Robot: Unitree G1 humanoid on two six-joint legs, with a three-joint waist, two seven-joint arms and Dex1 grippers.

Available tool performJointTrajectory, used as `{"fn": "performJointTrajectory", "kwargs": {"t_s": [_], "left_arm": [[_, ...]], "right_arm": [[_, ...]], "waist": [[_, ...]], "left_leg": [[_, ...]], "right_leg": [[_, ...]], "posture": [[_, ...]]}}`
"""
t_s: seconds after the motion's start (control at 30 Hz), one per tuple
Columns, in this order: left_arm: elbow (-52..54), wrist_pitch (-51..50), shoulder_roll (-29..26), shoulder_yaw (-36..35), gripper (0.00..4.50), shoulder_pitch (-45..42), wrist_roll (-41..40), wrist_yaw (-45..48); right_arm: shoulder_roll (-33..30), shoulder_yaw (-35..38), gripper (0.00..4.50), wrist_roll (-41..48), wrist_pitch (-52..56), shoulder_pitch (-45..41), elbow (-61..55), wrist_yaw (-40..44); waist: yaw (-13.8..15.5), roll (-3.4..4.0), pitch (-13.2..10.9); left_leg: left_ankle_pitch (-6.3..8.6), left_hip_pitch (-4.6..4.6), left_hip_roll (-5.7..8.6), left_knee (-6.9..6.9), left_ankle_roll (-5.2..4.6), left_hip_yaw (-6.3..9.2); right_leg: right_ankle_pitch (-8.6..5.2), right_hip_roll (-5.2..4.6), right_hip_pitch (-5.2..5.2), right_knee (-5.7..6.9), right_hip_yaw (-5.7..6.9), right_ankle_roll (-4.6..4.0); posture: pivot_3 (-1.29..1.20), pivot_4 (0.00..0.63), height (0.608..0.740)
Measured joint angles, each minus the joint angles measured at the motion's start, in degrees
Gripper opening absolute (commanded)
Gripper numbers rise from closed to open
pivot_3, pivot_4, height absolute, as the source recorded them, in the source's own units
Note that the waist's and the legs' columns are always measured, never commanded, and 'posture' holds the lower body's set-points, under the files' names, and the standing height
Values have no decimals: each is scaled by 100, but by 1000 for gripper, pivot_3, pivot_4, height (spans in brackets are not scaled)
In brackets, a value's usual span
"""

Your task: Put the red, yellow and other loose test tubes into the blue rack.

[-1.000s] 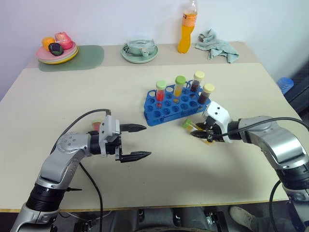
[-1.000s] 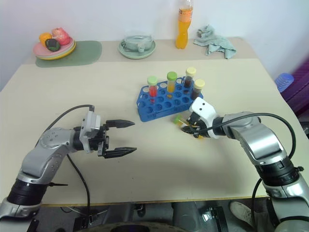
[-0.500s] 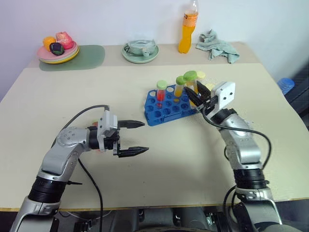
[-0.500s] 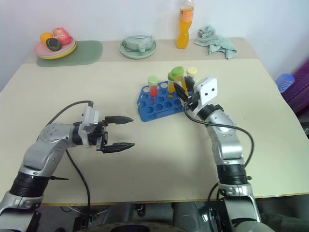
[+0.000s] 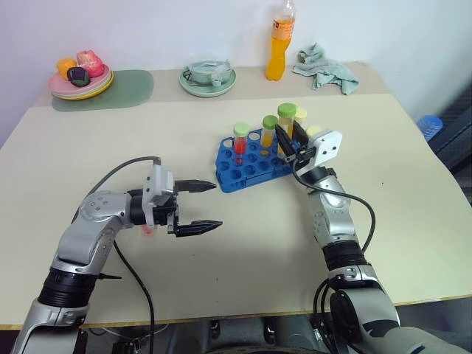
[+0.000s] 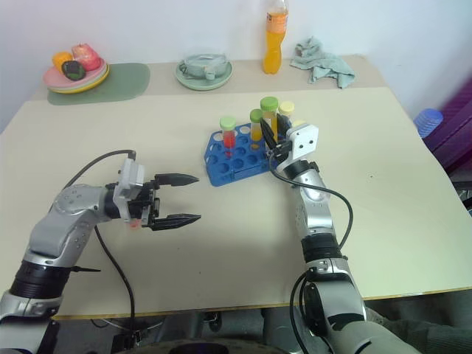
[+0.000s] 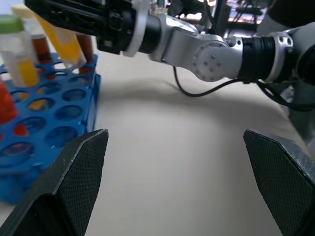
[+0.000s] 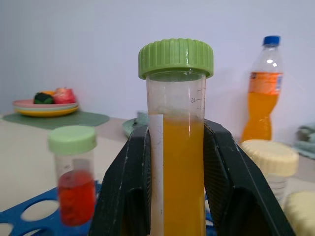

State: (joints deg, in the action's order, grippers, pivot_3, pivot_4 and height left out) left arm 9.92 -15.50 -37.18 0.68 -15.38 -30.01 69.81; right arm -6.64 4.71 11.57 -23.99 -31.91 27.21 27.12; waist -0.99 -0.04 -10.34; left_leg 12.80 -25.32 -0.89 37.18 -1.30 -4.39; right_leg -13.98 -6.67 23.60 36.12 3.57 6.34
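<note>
Tabletop scene, items listed from largest to smallest.

**Table** [image 5: 383,184]: it is bearing one blue rack and all the tubes but the held one.

**Blue rack** [image 5: 234,177] (one): it is sitting near the table's middle, just ahead of the right arm, with most of its holes standing empty.

**Left gripper** [image 5: 218,205]: it is hovering low over the table, close beside the rack, with its jaws spread wide and nothing between them.

**Right gripper** [image 5: 289,150]: its jaws are clamping the yellow tube [image 8: 176,147] at mid-body, below the green cap, and holding it slightly tilted over the rack's far right corner, not yet seated in a hole.

**Test tubes**, counted: four are standing in the rack.
- One is the red tube [image 5: 240,141] with a green cap.
- One is a second yellow tube [image 5: 270,133] with a green cap.
- Two are cream-capped tubes [image 5: 314,132] at the back.

With the held tube, five are showing. A small reddish object [image 6: 133,222] is lying beside the left wrist; it may be one more loose tube, though the arm is hiding most of it.

**Handling** (a judgement): each tube is likely light, stiff and smooth-walled, so it could be slipping under a loose pinch. The clear wall just under the ridged cap is offering the surest hold, and it is leaving the lower end free for the hole.
</note>
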Motion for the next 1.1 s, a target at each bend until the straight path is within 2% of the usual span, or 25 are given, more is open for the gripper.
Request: {"fn": "performJointTrajectory", "kwargs": {"t_s": [0.57, 1.1], "left_arm": [[394, -128, -89, -163, 4500, 340, -67, -268], [475, -168, -119, -200, 4500, 365, -166, -341]], "right_arm": [[267, 28, 799, 109, -440, -24, 564, 218], [315, 100, 799, 225, -390, 204, 554, 131]], "waist": [[-5, 1, 1], [23, 2, 1]], "left_leg": [[-1, 7, -1, -2, 2, 3], [-1, 9, -1, -2, 3, 4]], "right_leg": [[0, 0, -4, 1, -1, 0], [0, 0, -7, 1, -1, -1]], "posture": [[0, 150, 740], [0, 150, 740]]}}
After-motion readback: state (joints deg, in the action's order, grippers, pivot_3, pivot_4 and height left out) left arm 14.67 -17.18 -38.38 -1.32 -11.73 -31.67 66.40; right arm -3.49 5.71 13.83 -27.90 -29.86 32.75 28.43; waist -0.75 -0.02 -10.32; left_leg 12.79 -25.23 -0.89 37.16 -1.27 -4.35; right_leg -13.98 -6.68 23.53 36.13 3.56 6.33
